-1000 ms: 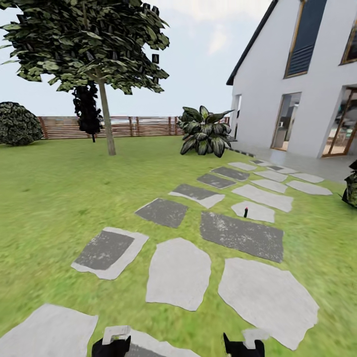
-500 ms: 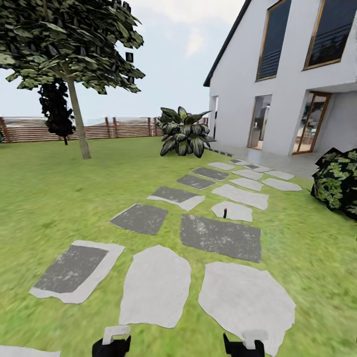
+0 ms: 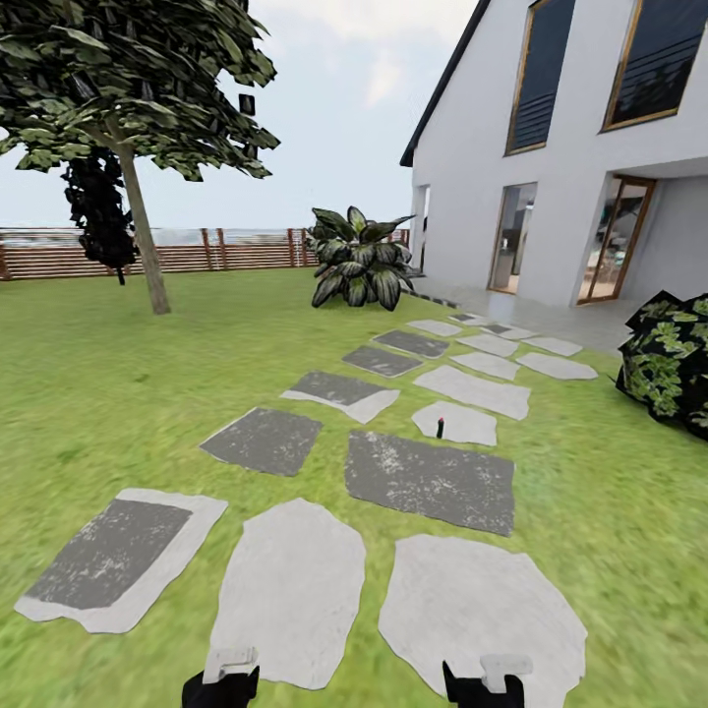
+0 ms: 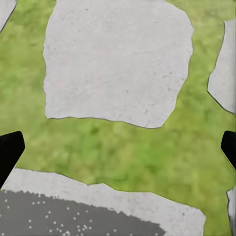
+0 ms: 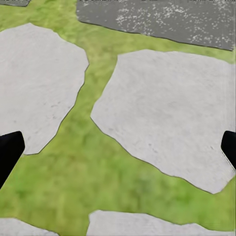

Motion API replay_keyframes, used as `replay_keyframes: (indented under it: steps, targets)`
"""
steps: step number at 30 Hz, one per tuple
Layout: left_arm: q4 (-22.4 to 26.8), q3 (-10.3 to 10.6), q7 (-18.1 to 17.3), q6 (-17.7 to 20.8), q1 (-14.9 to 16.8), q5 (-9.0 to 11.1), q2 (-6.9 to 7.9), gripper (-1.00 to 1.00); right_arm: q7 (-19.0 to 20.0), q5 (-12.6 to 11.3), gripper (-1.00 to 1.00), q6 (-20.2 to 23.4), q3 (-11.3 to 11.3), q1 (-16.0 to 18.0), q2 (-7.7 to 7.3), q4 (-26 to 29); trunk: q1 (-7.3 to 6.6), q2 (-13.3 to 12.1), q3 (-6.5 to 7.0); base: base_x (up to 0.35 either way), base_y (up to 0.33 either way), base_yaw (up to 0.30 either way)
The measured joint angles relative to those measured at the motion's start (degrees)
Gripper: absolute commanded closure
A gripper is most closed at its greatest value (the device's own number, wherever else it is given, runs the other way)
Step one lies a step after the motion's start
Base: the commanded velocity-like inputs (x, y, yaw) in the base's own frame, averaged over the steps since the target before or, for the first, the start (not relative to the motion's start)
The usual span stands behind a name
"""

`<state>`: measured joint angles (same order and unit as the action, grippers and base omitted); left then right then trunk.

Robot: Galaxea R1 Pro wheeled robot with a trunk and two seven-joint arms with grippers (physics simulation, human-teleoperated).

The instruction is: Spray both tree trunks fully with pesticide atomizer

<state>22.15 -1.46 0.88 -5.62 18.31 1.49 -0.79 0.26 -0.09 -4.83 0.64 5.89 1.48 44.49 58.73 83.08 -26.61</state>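
I am keeping both sets of jaws spread wide and holding nothing: in each wrist view the two dark fingertips are sitting at opposite edges with only grass and paving between them. The left gripper [image 3: 224, 678] and right gripper [image 3: 487, 678] are hanging low at the near edge of the head view, tucked in, I judge, for travelling rather than reaching. Ahead, the pesticide atomizer [image 3: 441, 427] is standing upright as one small dark bottle with a red top, apparently on a pale paving slab [image 3: 455, 424], well beyond either arm's reach. I am counting one bare-trunked tree [image 3: 143, 236] on the lawn [image 3: 118, 374] near the fence [image 3: 187, 251], two leafy shrubs, and roughly fifteen slabs running toward the house [image 3: 590, 147].
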Motion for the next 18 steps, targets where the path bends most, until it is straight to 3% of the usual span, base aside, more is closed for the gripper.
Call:
replay_keyframes:
  steps: [18]
  targets:
    - [0.0,0.0,0.0,0.0,0.0,0.0,0.0,-1.0,0.0,0.0,-1.0,0.0,0.0,0.0,0.02,-0.1,0.0,0.0,0.0,0.278,-0.168,0.0]
